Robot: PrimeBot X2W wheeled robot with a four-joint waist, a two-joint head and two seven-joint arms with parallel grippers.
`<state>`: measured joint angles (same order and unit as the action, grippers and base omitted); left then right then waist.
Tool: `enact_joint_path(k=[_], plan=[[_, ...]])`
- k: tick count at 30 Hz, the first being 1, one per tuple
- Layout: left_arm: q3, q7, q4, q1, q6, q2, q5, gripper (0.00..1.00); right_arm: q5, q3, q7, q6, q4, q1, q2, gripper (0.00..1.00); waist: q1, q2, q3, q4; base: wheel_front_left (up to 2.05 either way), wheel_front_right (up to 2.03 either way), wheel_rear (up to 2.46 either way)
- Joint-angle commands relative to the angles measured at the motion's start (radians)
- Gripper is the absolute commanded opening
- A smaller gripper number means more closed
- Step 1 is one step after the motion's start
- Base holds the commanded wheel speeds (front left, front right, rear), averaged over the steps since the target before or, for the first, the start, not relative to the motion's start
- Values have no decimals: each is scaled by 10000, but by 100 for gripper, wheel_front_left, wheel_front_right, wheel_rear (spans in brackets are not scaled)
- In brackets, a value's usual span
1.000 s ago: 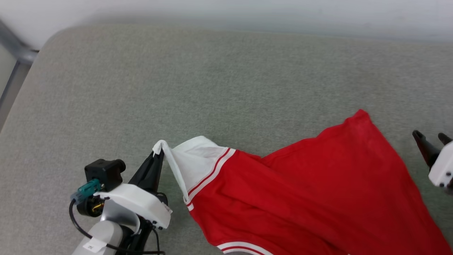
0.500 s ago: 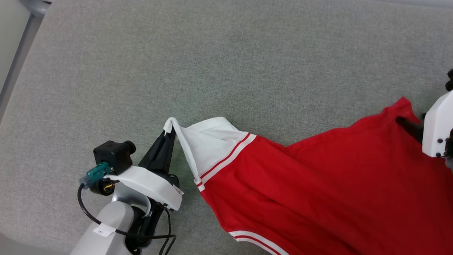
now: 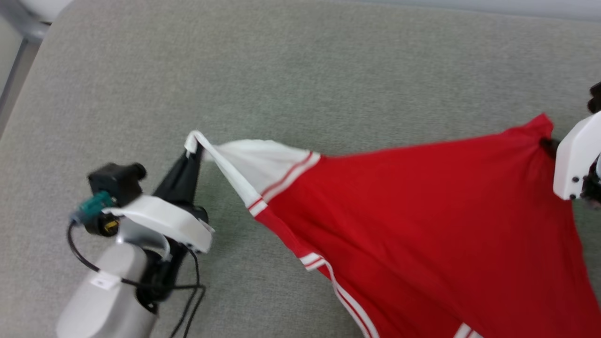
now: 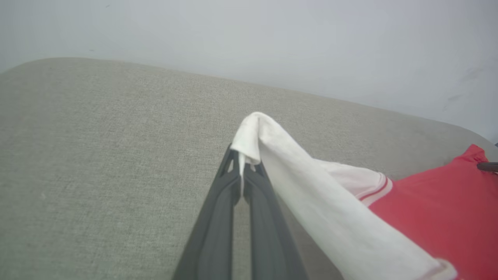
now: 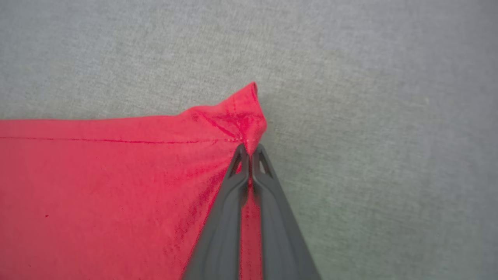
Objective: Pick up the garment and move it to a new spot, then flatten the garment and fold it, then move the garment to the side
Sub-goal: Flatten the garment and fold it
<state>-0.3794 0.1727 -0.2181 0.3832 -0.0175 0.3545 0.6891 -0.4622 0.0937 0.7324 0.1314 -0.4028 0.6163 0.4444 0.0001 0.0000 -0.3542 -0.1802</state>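
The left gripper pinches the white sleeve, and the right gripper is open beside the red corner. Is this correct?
Not quite: the right gripper is shut on the red corner of the garment, as the right wrist view shows. The left gripper does pinch the white sleeve.

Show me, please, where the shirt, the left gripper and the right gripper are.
shirt [image 3: 422,211], head view, on its red body.
left gripper [image 4: 243,163], left wrist view, between its fingertips, pinching the white sleeve.
right gripper [image 5: 250,152], right wrist view, between its fingertips, pinching a red corner.
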Motion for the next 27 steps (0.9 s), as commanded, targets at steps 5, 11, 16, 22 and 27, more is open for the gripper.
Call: enact_joint_path(k=[5,11,16,22,27], plan=[[563,-215,44,975,-44,477,202,0,934,-575,-1189,-14,-266,703,-402,0,-1,0,601,782,0,0,0],[1028,-545,-299,2679,68,792,419,0,1884,-1275,-2254,-16,-495,1853,-894,0,-1,0,680,1365,0,0,0],[1238,-776,-1216,4594,247,793,512,0,2732,-1640,-2833,-16,-750,3101,-1182,0,-1,0,481,1730,0,0,0],[1275,-779,-2399,7101,371,1061,121,0,3285,-2128,-3519,-17,-1035,4839,-1348,0,-1,0,15,2000,0,0,0],[1261,-790,-3142,8945,543,1430,-218,0,3391,-2227,-3897,-19,-1175,6208,-1516,0,-1,0,-442,2221,0,0,0]])
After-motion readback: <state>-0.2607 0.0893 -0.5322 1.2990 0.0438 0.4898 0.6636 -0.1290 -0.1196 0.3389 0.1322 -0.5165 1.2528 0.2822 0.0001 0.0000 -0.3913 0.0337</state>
